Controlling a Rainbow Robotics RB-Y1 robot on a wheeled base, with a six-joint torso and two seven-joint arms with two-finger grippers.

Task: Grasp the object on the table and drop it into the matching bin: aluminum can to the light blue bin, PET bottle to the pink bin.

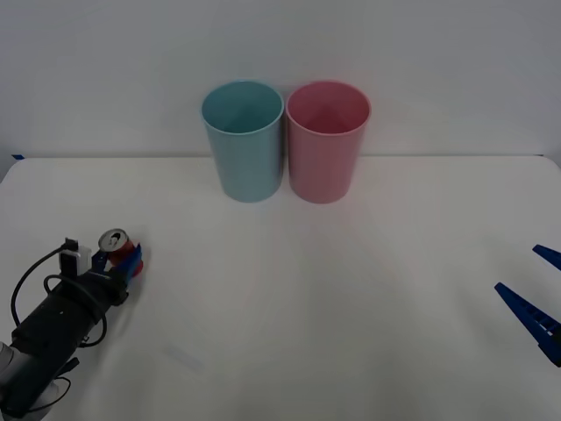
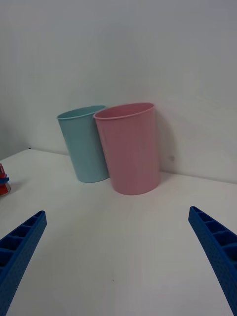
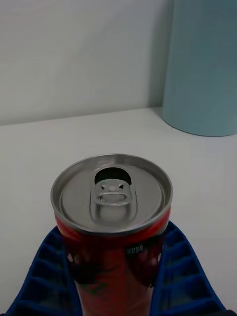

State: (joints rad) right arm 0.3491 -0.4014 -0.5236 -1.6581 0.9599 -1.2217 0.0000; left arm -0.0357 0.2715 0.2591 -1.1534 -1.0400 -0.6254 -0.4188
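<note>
A small red aluminum can point(image 1: 115, 242) with a silver top and an opened pull tab stands upright at the table's point(image 1: 289, 289) middle left. My left gripper point(image 1: 124, 260) is shut on the can point(image 3: 112, 232), one blue finger point(image 3: 44, 266) pressed against each side of its body. The light blue bin point(image 1: 243, 140) and the pink bin point(image 1: 327, 140) stand side by side at the table's far middle, the blue one on the left. My right gripper point(image 1: 536, 294) hangs open at the right edge, far from the can, facing both bins point(image 2: 129, 148).
A plain white wall rises behind the bins. A wide stretch of bare white table lies between the can and the bins. The light blue bin's wall point(image 3: 202, 69) shows close beyond the can in the left wrist view.
</note>
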